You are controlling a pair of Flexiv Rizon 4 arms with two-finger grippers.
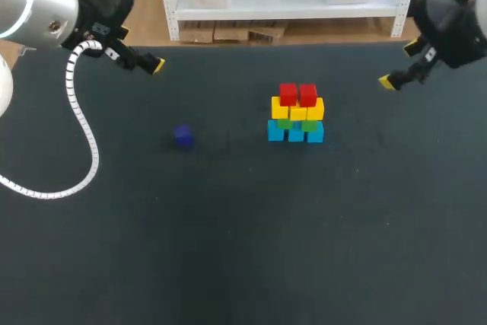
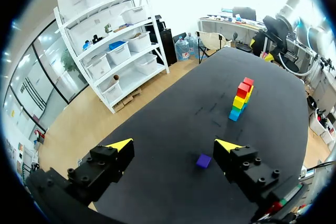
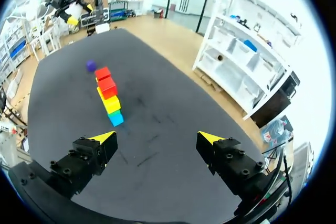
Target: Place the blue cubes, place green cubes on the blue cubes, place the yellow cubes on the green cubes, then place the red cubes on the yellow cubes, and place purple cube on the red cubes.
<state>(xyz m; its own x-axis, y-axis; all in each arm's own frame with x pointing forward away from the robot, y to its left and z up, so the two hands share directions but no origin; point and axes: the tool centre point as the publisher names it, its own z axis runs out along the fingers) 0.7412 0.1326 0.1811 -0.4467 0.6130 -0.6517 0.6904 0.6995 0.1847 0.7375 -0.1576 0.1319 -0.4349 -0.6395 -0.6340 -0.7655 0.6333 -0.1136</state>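
A stack of cubes (image 1: 297, 114) stands right of the table's middle: blue cubes (image 1: 295, 132) at the bottom, green cubes (image 1: 297, 123) on them, yellow cubes (image 1: 297, 108) above, two red cubes (image 1: 297, 94) on top. The purple cube (image 1: 183, 136) lies alone to the stack's left. My left gripper (image 1: 152, 63) hangs open at the far left, above the table. In the left wrist view the purple cube (image 2: 203, 161) lies just ahead of the left gripper (image 2: 176, 148), the stack (image 2: 241, 98) farther on. My right gripper (image 1: 389, 81) hangs open at the far right; its wrist view shows the stack (image 3: 108, 96) ahead and the purple cube (image 3: 91, 65) beyond.
The dark table (image 1: 243, 249) has broad free room in front of and around the stack. A ribbed white cable (image 1: 82, 135) from my left arm loops over the table's left part.
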